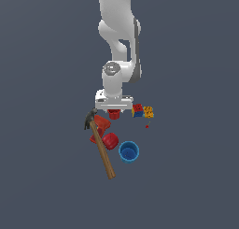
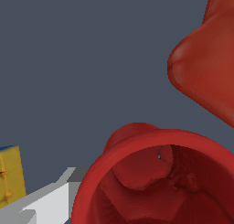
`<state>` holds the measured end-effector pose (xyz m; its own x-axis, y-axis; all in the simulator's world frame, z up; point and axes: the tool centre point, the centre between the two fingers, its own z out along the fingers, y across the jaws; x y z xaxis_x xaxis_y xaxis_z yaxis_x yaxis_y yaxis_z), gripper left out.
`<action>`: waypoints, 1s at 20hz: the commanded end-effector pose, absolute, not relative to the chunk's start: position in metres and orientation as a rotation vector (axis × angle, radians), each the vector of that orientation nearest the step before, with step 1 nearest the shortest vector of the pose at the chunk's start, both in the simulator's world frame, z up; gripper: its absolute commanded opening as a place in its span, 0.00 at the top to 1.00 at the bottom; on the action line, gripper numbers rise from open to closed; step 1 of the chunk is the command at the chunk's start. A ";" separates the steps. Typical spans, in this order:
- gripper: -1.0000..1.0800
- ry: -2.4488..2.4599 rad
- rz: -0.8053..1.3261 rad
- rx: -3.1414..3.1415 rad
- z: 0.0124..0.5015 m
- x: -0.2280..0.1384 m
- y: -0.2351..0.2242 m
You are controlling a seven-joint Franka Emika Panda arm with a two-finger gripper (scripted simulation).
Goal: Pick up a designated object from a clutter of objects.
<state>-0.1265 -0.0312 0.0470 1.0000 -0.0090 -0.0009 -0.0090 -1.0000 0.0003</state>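
Grey floor, gripper point(image 1: 114, 112) low over the red cup point(image 1: 114, 113).
Jaw state: you cannot tell (fingers hidden); off-centre closure could tip it toward the hammer point(image 1: 100, 144).

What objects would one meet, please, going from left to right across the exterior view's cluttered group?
Hammer head → flat red round piece → blue cup → multicoloured toy blocks. The red cup beneath the claw overlaps the round piece's span, so I leave it out.

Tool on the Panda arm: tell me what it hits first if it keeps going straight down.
Most likely the small red cup, which sits directly under the tool; the wrist view looks straight into its open mouth. Contact cannot be judged.
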 end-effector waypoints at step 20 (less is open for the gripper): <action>1.00 -0.014 -0.001 3.141 0.123 -0.106 -0.033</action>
